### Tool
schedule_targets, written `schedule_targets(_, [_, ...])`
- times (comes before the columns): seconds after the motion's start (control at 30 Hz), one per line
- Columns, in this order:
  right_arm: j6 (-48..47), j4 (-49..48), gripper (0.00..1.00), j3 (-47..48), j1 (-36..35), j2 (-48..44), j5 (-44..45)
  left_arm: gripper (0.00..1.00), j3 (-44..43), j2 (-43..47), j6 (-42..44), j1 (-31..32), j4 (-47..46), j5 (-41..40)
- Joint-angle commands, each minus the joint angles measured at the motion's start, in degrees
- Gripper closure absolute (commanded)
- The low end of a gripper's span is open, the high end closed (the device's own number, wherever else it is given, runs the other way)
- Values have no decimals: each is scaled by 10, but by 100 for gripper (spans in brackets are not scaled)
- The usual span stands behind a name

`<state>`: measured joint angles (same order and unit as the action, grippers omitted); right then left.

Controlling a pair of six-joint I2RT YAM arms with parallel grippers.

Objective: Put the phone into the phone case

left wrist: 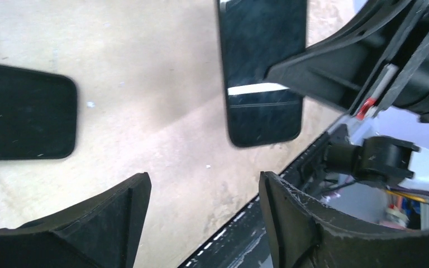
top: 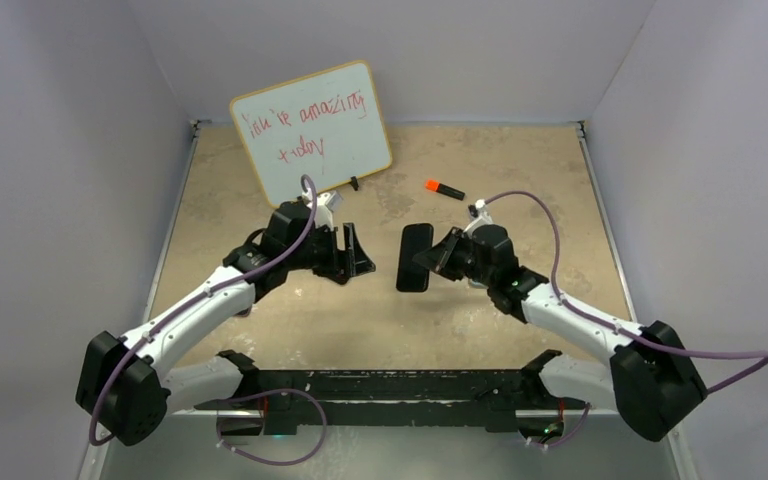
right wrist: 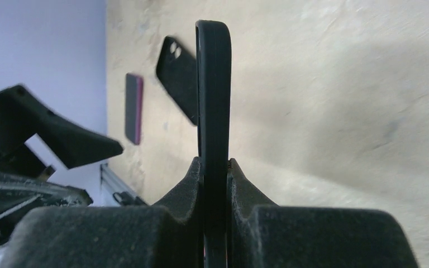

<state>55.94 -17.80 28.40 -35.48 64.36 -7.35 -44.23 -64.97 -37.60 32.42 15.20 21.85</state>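
Inside the right gripper (right wrist: 215,170) the phone (right wrist: 213,84) sits clamped, edge up.

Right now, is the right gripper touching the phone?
Touching. In the right wrist view the right gripper clamps the phone edge-on, both fingers pressed against its faces, no gap.

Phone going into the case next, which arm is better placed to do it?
Right. The right fingers are shut on the phone; the left fingers are open and empty near the phone case.
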Motion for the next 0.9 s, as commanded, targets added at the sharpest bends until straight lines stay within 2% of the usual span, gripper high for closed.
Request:
schedule_targets(0.0, [-95, 24, 100, 56, 67, 31, -57, 26, -22, 14, 48, -8, 70, -93])
schedule_targets(0.1, [-136, 50, 100, 84, 107, 74, -91, 23, -24, 13, 60, -20, 94, -140])
schedule_targets(0.23, [-180, 75, 97, 124, 142, 131, -128, 24, -16, 21, 61, -40, 110, -200])
schedule_targets(0.5, [-193, 30, 90, 132, 168, 224, -198, 30, 28, 44, 2, -65, 81, -268])
schedule_targets(0.67, [-193, 30, 71, 128, 173, 250, -190, 33, 28, 7, -30, -74, 81, -294])
schedule_targets(0.87, [-208, 78, 36, 131, 175, 222, -143, 36, 37, -20, -84, -76, 59, -367])
